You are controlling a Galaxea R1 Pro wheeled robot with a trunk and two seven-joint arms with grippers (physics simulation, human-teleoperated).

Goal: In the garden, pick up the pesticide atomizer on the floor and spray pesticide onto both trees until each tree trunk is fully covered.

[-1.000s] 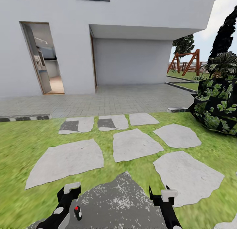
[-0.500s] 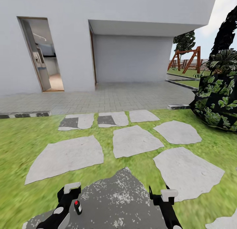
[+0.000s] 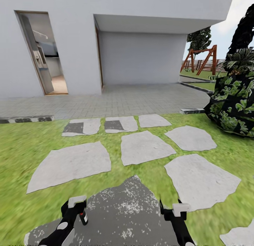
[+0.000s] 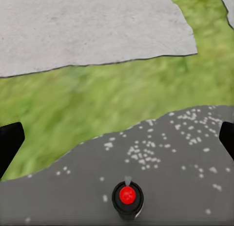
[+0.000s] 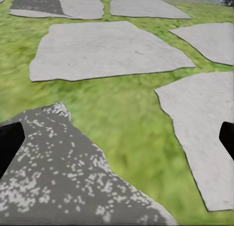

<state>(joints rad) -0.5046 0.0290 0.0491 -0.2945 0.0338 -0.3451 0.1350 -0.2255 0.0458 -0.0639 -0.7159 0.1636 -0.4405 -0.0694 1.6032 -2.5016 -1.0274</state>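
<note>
Dark-grey speckled slab (image 3: 123,210) near the robot, on grass (image 3: 21,150): atomizer (image 3: 83,217) stands upright on it, red dot up, just beside the left end effector (image 3: 74,208), apart from its fingers. Left end effector: fingers spread wide, nothing held. Right end effector (image 3: 173,209): over the slab's right edge, fingers wide, empty. Pale stepping stones (image 3: 144,147) beyond; shrub (image 3: 234,108) at right.

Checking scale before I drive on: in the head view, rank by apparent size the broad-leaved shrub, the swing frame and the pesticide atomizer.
1. Broad-leaved shrub, largest.
2. Swing frame, though it stands far off, so its real size is unsure.
3. Pesticide atomizer, smallest, despite being nearest.
</note>
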